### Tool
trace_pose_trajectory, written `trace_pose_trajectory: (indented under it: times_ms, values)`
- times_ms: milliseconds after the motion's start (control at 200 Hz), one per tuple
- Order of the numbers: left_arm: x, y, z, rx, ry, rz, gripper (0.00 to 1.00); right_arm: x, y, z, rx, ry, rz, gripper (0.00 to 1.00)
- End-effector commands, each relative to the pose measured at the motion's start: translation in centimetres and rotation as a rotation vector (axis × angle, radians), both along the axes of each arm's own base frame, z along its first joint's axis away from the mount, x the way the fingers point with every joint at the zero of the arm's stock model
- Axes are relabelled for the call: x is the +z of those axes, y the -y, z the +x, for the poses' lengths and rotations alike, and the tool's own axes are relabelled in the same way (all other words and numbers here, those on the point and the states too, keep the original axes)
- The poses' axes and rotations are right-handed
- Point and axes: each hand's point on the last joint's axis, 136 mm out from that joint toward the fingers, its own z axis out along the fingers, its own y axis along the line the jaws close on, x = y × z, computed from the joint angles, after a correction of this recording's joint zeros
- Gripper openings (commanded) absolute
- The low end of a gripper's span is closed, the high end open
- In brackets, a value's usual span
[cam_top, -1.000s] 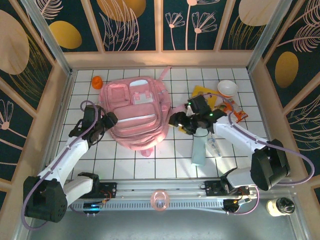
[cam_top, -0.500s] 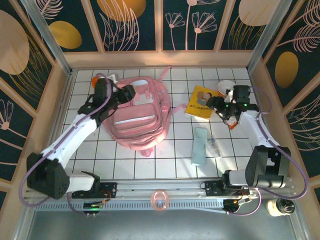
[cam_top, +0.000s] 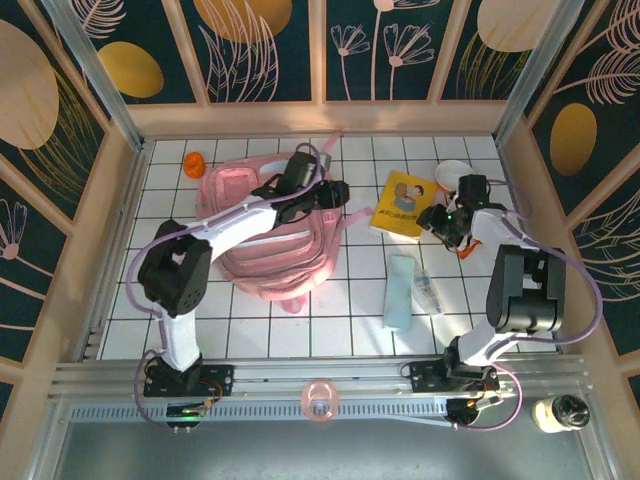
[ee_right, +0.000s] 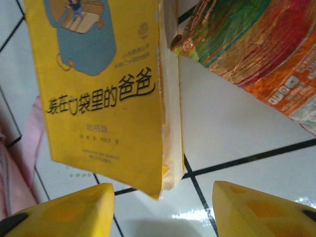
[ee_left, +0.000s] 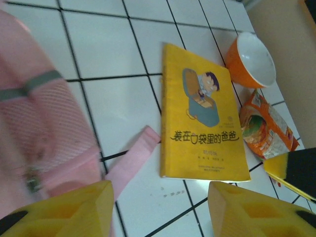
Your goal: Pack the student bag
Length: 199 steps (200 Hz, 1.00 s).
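Now we've got the right gripper, fingers apart and empty, squared to the book's edge, probably to pinch it; left gripper hovers likewise spread by the bag.

The top camera looks steeply down from above and behind the arm bases, far enough back to take in the whole tiled table. One wrist camera looks out past the left gripper, the other past the right gripper, much closer to the tiles. All three share the yellow book, just ahead of both grippers.
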Motion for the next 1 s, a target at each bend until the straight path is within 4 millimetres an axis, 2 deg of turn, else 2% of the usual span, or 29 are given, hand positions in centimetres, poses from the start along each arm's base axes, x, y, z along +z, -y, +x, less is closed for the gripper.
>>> trace_pose_trajectory:
  times_ms: [0,170,205,230,260,310,420,485,616,741,801,856,891,991]
  values:
    - [0.5,3.1,0.7,-0.056,0.017,-0.058,0.51,-0.5,0.0,1.6,0.024,0.029,-0.036,0.53]
    - [-1.2,4.5,1.5,-0.061,0.002,-0.052,0.51,-2.1,-1.7,2.4,0.079,0.013,0.023,0.45]
    - [-1.7,4.6,1.8,-0.059,-0.005,-0.048,0.50,-2.5,-2.0,2.5,0.088,0.004,0.029,0.40]
    - [-1.9,4.8,1.9,-0.058,-0.012,-0.050,0.50,-2.8,-2.2,2.4,0.093,-0.008,0.028,0.31]
    - [-2.4,4.9,2.1,-0.057,-0.021,-0.049,0.49,-3.4,-2.3,2.1,0.097,-0.032,0.022,0.22]
    - [-3.3,5.1,2.3,-0.051,-0.047,-0.037,0.47,-4.1,-2.2,1.6,0.100,-0.069,0.003,0.13]
    - [-4.3,5.3,2.3,-0.050,-0.072,-0.031,0.47,-4.9,-2.6,-0.9,0.099,-0.123,-0.016,0.03]
    - [-4.4,5.2,2.2,-0.049,-0.070,-0.032,0.48,-4.9,-2.7,-2.4,0.099,-0.140,-0.018,0.00]
    - [-4.9,5.1,1.7,-0.060,-0.086,-0.029,0.48,-4.6,-2.8,-5.1,0.090,-0.162,-0.020,0.00]
    - [-5.2,5.9,0.8,-0.090,-0.105,-0.055,0.47,-3.8,-2.3,-6.0,0.078,-0.161,-0.038,0.00]
    - [-5.2,6.5,0.4,-0.105,-0.113,-0.063,0.47,-2.9,-2.2,-5.5,0.074,-0.147,-0.042,0.11]
    - [-5.5,6.8,0.0,-0.112,-0.127,-0.059,0.47,-1.5,-2.1,-4.6,0.066,-0.117,-0.044,0.28]
    - [-5.7,6.8,-0.4,-0.111,-0.133,-0.053,0.47,-0.8,-2.0,-4.0,0.064,-0.095,-0.043,0.36]
    - [-6.7,6.4,-1.3,-0.106,-0.162,-0.038,0.47,0.1,-2.0,-2.4,0.066,-0.064,-0.034,0.40]
